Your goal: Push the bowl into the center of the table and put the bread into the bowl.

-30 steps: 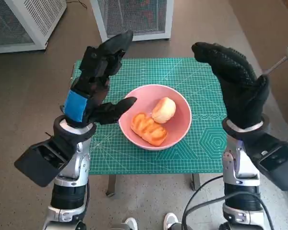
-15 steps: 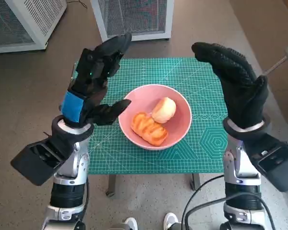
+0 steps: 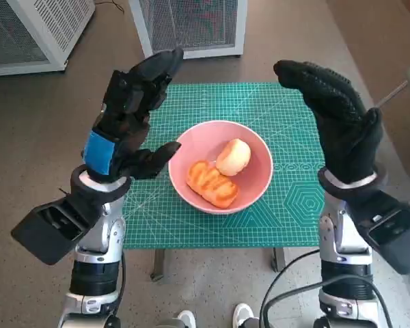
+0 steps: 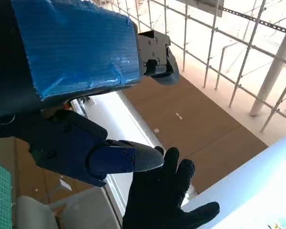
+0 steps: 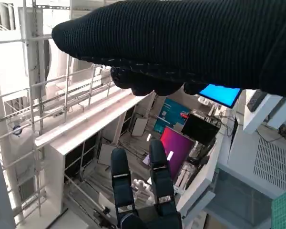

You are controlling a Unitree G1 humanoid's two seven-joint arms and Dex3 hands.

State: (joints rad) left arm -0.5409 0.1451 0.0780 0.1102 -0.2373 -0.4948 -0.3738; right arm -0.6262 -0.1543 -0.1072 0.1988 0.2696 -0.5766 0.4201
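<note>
The pink bowl (image 3: pixel 221 167) sits near the middle of the surface (image 3: pixel 294 109), on its green grid-printed cutting mat. Two pieces of bread (image 3: pixel 222 174) lie inside it. Left robot hand (image 3: pixel 126 119) and right robot hand (image 3: pixel 335 116) are raised, fingers spread wide, holding nothing. No writing is legible.
</note>
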